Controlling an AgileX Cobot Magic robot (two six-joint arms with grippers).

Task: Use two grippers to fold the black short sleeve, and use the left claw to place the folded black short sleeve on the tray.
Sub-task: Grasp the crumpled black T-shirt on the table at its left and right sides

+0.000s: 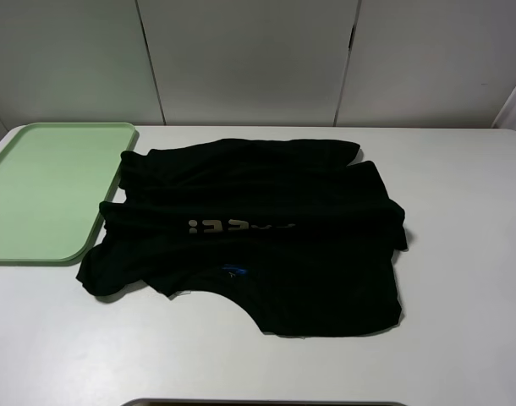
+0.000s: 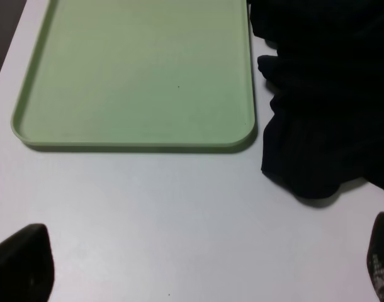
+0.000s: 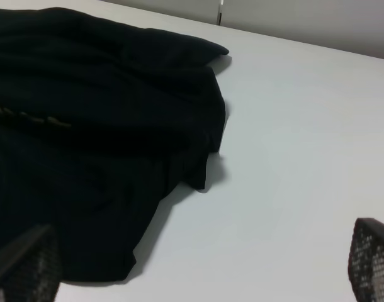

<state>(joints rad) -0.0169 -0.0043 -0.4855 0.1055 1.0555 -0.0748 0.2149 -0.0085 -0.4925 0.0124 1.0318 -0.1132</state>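
A: Left side?
B: Tray (image 1: pixel 46 182) sits far-left on the tabletop (image 1: pixel 461 254). Left claw (image 2: pixel 201 267) hangs over bare tabletop on the near side of the tray. It's released: fingers spread wide, gripping nothing.
A: Shirt?
B: Shirt (image 1: pixel 258 228) lies mid-tabletop, right of the tray, rumpled and partly lapped over itself. Its left edge is just beside the tray's right rim; can't tell if they touch. Whitish lettering (image 1: pixel 241 226) faces up mid-shirt, with the blue mark (image 1: pixel 233 270) on the near side of it.
A: Right side?
B: Right claw (image 3: pixel 198 267) hangs high up on the near side of the shirt, also released. Its fingers are wide apart, both short of the fabric. It isn't touching the cloth. Tabletop right of the shirt is plain white.
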